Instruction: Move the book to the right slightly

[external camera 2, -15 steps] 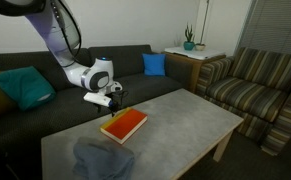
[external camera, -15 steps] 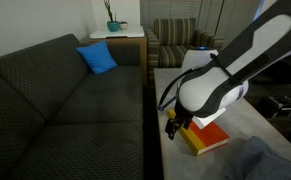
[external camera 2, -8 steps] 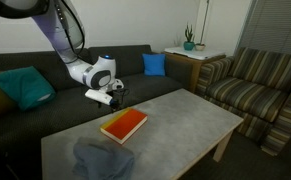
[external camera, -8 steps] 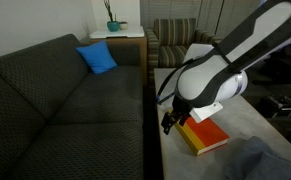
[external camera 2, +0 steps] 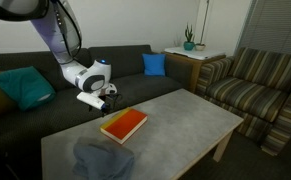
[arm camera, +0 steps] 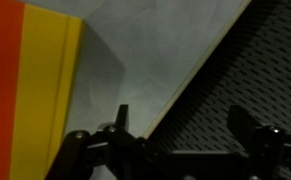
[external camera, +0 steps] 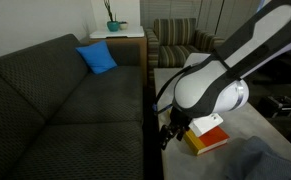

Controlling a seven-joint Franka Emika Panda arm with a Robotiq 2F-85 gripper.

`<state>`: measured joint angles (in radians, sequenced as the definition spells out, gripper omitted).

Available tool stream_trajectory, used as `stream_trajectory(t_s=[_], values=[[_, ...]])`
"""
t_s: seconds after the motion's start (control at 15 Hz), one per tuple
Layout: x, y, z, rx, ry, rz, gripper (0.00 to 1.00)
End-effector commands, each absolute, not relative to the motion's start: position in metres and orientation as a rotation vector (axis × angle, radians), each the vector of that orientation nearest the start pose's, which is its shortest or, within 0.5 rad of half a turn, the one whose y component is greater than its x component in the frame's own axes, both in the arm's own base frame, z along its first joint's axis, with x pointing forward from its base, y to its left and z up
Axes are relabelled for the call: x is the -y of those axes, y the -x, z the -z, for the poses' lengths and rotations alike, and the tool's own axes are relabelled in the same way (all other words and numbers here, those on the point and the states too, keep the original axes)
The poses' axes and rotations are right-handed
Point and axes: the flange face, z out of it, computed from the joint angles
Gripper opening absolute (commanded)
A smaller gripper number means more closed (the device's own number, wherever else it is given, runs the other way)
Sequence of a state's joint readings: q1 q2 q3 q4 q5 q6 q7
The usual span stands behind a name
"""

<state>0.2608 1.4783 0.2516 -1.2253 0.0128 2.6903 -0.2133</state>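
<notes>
The book [external camera 2: 124, 124] is lying flat on the table [external camera 2: 185, 110], orange cover up, near the edge facing the sofa [external camera 2: 130, 80]; a grey cloth [external camera 2: 97, 160] is sitting on the same table close to one end of it.

In an exterior view the gripper [external camera: 168, 133] is hanging low over the table edge, just beside the book [external camera: 207, 138] and apart from it; the arm is hiding part of the book's far side.

In the wrist view the gripper [arm camera: 178, 115] is showing its fingers [arm camera: 122, 115] spread wide, with nothing between them; one finger is standing over the grey table [arm camera: 155, 50], the other over the dark sofa [arm camera: 270, 70]. The book [arm camera: 25, 90], with its yellow band, is occupying the left of that view, clear of the fingers.
</notes>
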Motion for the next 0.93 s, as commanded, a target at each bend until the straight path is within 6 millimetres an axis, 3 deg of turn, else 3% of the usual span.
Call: stream_trajectory(t_s=[0.0, 0.27, 0.6, 0.87], values=[[-0.284, -0.564, 0.146, 0.67, 2.779, -0.125, 1.0], [-0.263, -0.55, 0.164, 0.591, 2.814, -0.197, 1.0], [-0.237, -0.553, 0.172, 0.532, 2.904, -0.224, 1.0], [-0.23, -0.553, 0.173, 0.485, 2.947, -0.234, 1.0]])
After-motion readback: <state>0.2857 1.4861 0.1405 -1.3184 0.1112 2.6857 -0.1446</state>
